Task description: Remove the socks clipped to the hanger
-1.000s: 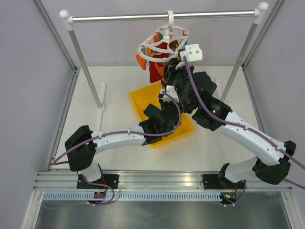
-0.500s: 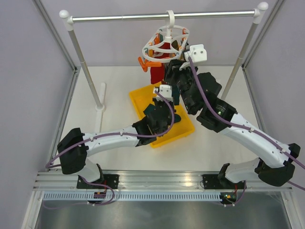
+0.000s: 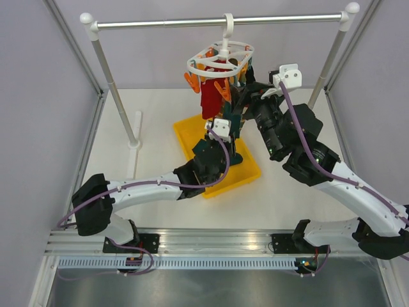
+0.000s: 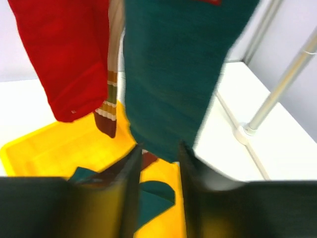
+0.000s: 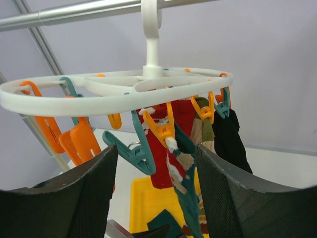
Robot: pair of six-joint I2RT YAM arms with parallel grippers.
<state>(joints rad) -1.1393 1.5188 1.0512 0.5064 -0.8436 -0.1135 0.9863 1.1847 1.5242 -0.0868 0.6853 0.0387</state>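
The white ring hanger (image 3: 220, 56) hangs from the rail, with orange and teal clips; it also shows in the right wrist view (image 5: 114, 91). A red sock (image 3: 211, 96), a teal patterned sock (image 5: 185, 173), a tan striped sock (image 5: 204, 126) and a black sock (image 5: 230, 136) hang clipped to it. My left gripper (image 3: 233, 135) is open just under the hanging teal sock (image 4: 173, 74), whose toe end dips between the fingertips (image 4: 132, 163). My right gripper (image 3: 246, 89) is open and empty beside the ring, facing an orange clip (image 5: 161, 130).
A yellow tray (image 3: 190, 135) lies on the table below the hanger, with a teal sock (image 4: 156, 196) and a dark red one in it. The metal rail (image 3: 192, 23) stands on two slanted posts (image 3: 115, 89). Grey walls close in both sides.
My left gripper has stayed near the bottom of the hanging teal sock. My right arm has drawn back to the right of the hanger, and the hanger has swung.
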